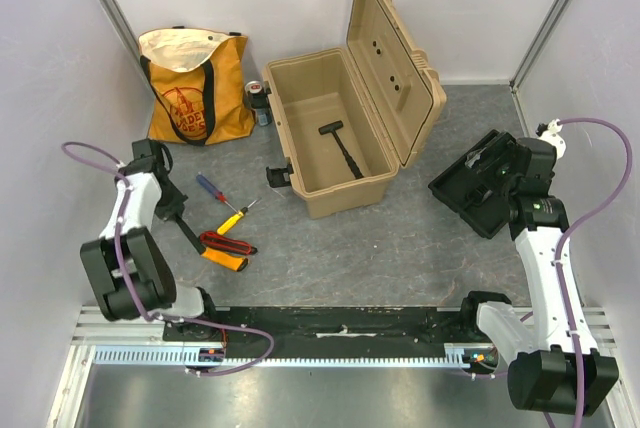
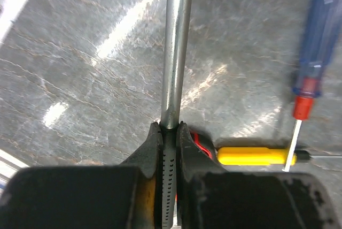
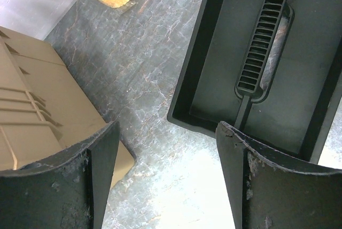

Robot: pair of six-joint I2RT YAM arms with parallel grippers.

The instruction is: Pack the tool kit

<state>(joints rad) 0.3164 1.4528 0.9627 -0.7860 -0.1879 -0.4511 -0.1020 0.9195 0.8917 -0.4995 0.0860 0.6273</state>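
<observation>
One tan toolbox point(image 1: 330, 188) stands open mid-table, toward the back; its ribbed lid point(image 1: 395, 68) leans back to the right; a black-handled tool point(image 1: 342, 148) lies on its floor; no writing shows on the box. Its black tray point(image 1: 470, 193) sits out on the table point(image 1: 400, 258), well apart to the right, near the side wall.

To the left of the box lie the small tools, close together: a blue screwdriver point(image 1: 211, 187), a yellow screwdriver point(image 1: 237, 216) and an orange-black tool point(image 1: 225, 251).

The left gripper point(image 2: 168, 132) is down among them, jaws pinched tight on a bright metal shaft point(image 2: 175, 52) that runs away from the fingers to a black end; which tool it belongs to I cannot tell. The right gripper point(image 3: 166, 127) hangs over the tray's near corner with jaws spread wide, touching nothing; bare table and the tray's rim show between them.

An orange tote point(image 1: 200, 98) leans in the back left corner with a red print too small to read; a can point(image 1: 258, 98) stands between it and the box, label unreadable. Bare table lies in front of the box, between the arms; walls close in on both sides.
</observation>
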